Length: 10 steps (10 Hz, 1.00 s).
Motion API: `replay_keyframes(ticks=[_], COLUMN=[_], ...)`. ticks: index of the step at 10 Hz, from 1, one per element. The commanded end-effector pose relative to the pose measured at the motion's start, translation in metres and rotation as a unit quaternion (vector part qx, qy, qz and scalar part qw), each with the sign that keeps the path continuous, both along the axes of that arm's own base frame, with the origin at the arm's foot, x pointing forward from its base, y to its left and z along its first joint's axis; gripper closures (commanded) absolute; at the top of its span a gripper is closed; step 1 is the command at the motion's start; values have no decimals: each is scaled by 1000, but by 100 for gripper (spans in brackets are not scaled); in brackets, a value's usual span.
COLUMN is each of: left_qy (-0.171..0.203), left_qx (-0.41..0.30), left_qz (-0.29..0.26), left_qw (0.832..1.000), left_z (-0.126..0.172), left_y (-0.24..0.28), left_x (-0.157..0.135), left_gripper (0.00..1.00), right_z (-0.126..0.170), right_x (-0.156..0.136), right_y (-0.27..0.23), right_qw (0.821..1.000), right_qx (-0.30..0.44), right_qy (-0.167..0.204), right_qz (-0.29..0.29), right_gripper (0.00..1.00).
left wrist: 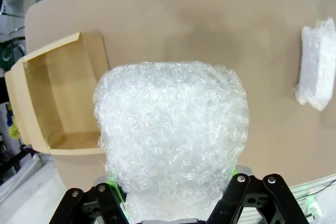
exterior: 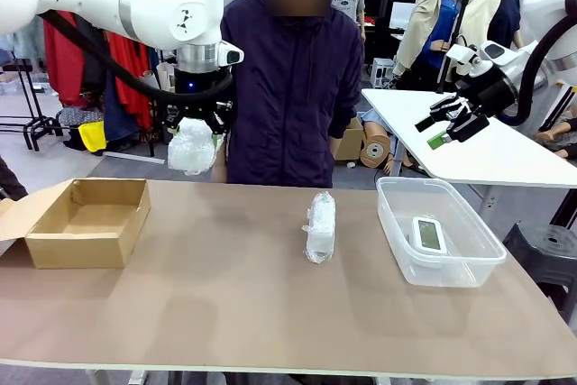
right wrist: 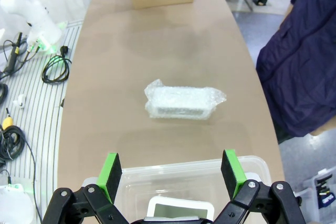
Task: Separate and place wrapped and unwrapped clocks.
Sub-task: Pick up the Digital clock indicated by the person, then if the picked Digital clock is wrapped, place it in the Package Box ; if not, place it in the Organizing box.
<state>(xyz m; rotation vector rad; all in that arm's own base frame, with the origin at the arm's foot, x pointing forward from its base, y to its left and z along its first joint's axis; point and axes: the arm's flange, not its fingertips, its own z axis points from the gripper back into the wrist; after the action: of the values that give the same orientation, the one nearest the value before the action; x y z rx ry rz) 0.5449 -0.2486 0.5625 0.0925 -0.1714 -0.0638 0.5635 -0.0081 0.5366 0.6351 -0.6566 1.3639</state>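
While the left pincer (exterior: pixel 195 132) pinches one wrapped clock (exterior: pixel 191 154) aloft, the other bundle (exterior: pixel 320 227) lies on the tabletop (exterior: pixel 225 313) at its four o'clock. The right pincer (exterior: pixel 431 132) hangs spread, with the bare clock (exterior: pixel 426 233) in the tub (exterior: pixel 394 232) at six o'clock.

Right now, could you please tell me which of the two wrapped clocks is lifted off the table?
The wrapped clock gripped by the left gripper, raised above the table; the other wrapped clock lies on it beside the clear tub.

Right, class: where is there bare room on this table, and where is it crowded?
Bare tabletop lies between the cardboard box and the wrapped clock, and along the near edge. A narrower strip separates that clock from the clear tub, which holds the bare clock.
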Motion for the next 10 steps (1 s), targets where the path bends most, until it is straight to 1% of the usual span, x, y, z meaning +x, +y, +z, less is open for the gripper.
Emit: replay_keyframes(ticks=[1, 10], left_qy=[2, 2], left_qx=[-2, -2], left_qz=[4, 4], left_qw=[1000, 1000], left_z=[0, 0], left_y=[3, 3], left_x=[1, 1], left_gripper=[100, 100], right_z=[-2, -2], right_x=[-4, -4], right_y=[0, 0], right_qw=[1000, 1000], right_qx=[-10, -10], right_qy=[-11, -11], right_qz=[4, 4], right_gripper=[0, 0])
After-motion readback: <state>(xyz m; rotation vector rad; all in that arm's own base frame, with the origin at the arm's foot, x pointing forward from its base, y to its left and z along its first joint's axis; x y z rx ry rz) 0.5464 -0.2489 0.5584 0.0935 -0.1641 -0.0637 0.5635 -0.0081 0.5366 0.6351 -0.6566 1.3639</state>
